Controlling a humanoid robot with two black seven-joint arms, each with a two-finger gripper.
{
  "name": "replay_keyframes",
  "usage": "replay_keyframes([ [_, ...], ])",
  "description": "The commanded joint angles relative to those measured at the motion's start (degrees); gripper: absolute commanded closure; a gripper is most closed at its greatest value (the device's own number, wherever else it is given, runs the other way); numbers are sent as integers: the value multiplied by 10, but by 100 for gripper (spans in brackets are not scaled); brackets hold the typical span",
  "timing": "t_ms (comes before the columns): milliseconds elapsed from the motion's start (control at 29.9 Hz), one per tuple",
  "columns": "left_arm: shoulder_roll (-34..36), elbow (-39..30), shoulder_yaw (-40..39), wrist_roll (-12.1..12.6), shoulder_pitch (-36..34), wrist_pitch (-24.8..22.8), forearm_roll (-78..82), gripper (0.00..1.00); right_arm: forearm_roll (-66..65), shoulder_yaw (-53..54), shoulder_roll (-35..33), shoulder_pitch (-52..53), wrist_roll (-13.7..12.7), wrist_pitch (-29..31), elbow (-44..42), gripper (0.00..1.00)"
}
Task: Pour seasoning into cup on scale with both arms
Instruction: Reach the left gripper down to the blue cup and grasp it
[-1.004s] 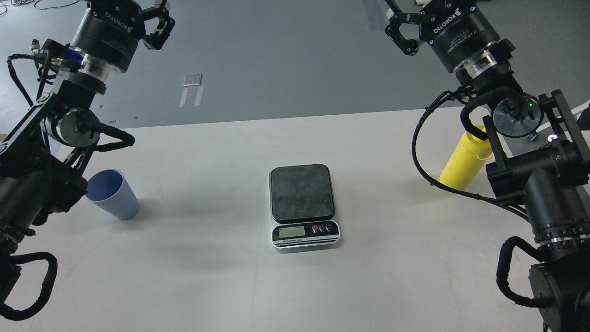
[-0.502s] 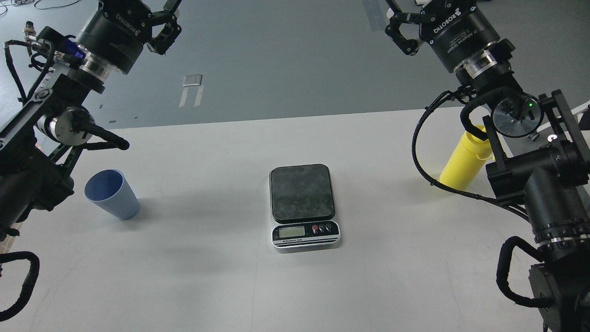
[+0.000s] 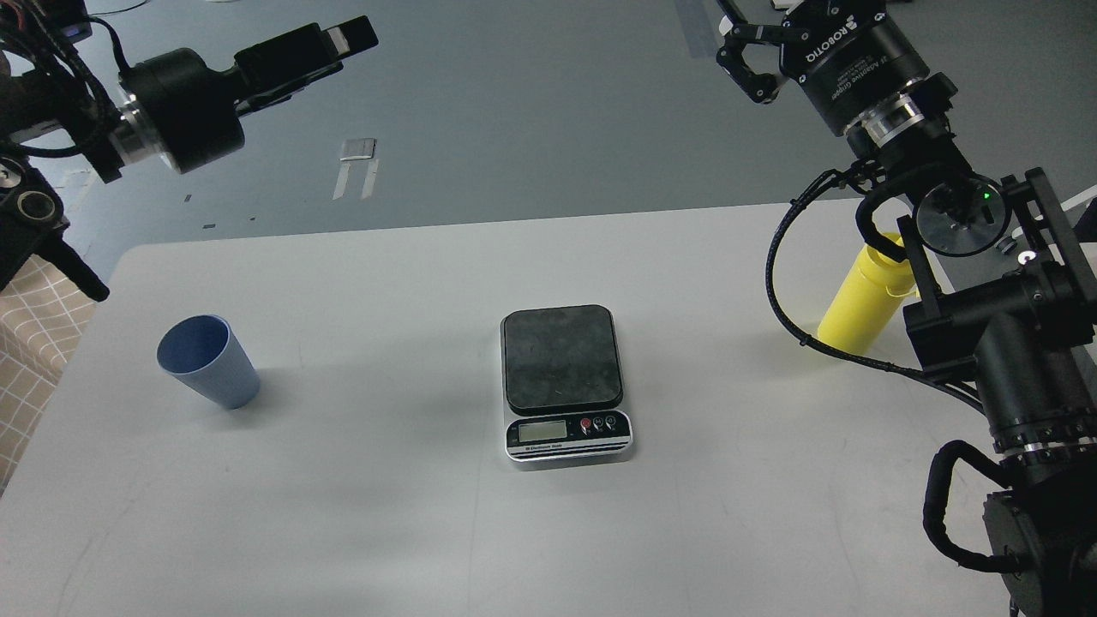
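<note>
The light blue cup stands upright on the white table at the left, with nothing in its grip range. The scale sits at the table's middle, its black platform bare. The yellow seasoning bottle stands at the right; my right arm's cable and joint hide its top. My left gripper is high at the upper left, far above the cup, seen side-on so its fingers overlap. My right gripper is high at the upper right, above the bottle, one finger spread off to the side, empty.
The table's far edge runs across the middle of the view and its left corner is rounded. A tan gridded surface lies beyond the left edge. Grey floor with a tape mark lies behind. My right arm's bulk fills the right side.
My left arm has swung out to the left, and its gripper has turned side-on. The cup and the table's left edge are now uncovered. The right arm has not moved.
</note>
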Motion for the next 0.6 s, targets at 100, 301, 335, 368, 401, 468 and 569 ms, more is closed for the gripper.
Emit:
replay_keyframes([
  [100, 56, -1, 23, -2, 15, 42, 125, 2, 1, 1, 1, -2, 0, 0, 1, 0],
  [301, 97, 8, 97, -8, 32, 94, 166, 2, 4, 3, 1, -5, 0, 0, 3, 0],
  [335, 103, 9, 107, -8, 32, 101, 173, 2, 4, 3, 1, -5, 1, 0, 3, 0],
  [368, 117, 11, 128, -9, 34, 115, 183, 2, 4, 3, 1, -6, 1, 0, 3, 0],
  [401, 131, 18, 150, -11, 36, 130, 193, 2, 4, 3, 1, -7, 0, 0, 3, 0],
  [468, 146, 28, 184, -20, 38, 151, 200, 2, 4, 3, 1, -9, 0, 0, 3, 0],
  [569, 162, 44, 227, -41, 38, 160, 201, 2, 4, 3, 1, -12, 0, 0, 4, 0],
])
